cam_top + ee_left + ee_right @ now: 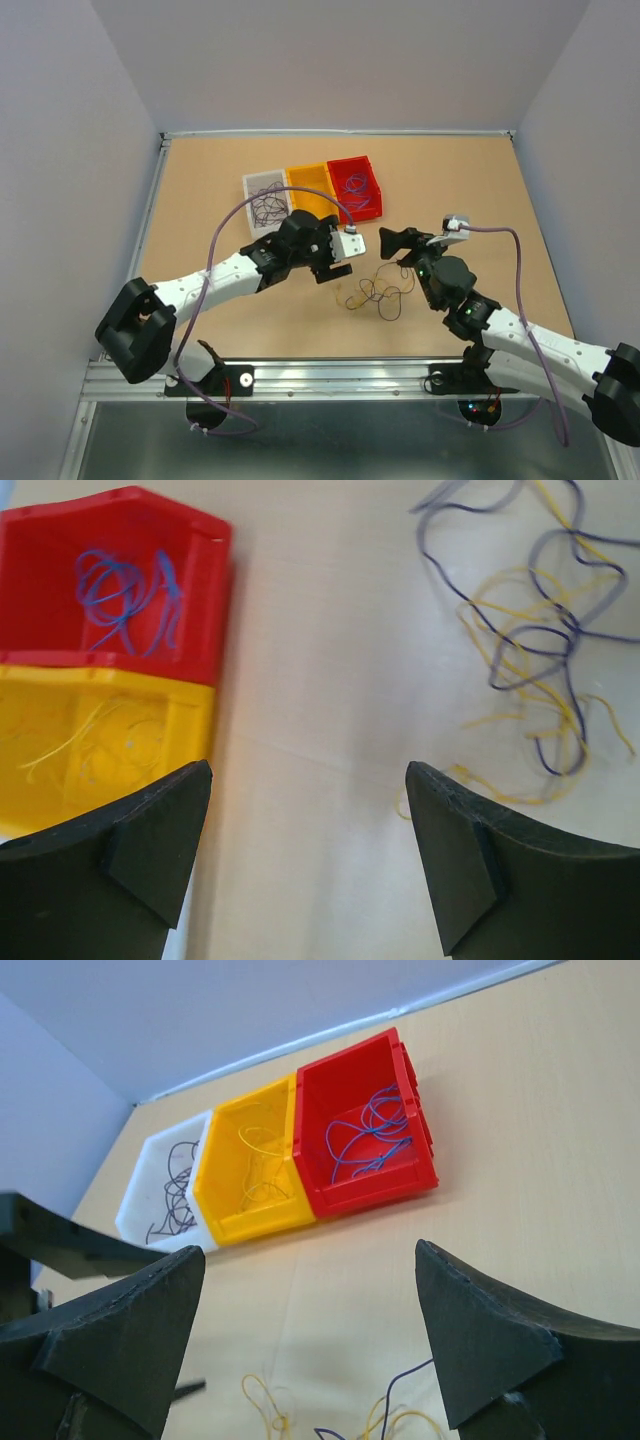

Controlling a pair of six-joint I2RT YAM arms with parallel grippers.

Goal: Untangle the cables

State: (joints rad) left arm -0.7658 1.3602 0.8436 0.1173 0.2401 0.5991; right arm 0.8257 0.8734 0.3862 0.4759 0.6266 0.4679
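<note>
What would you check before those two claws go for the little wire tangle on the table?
1. Left claw open and empty: ok.
2. Right claw open and empty: ok.
3. Wire tangle lying on the table between the arms, in neither claw: ok.
4. Its strands separated by colour: not ok, yellow and dark ones loop through each other.
5. Red bin, yellow bin and white bin upright and unblocked: ok.
6. A free strand end to pull: cannot tell.
</note>
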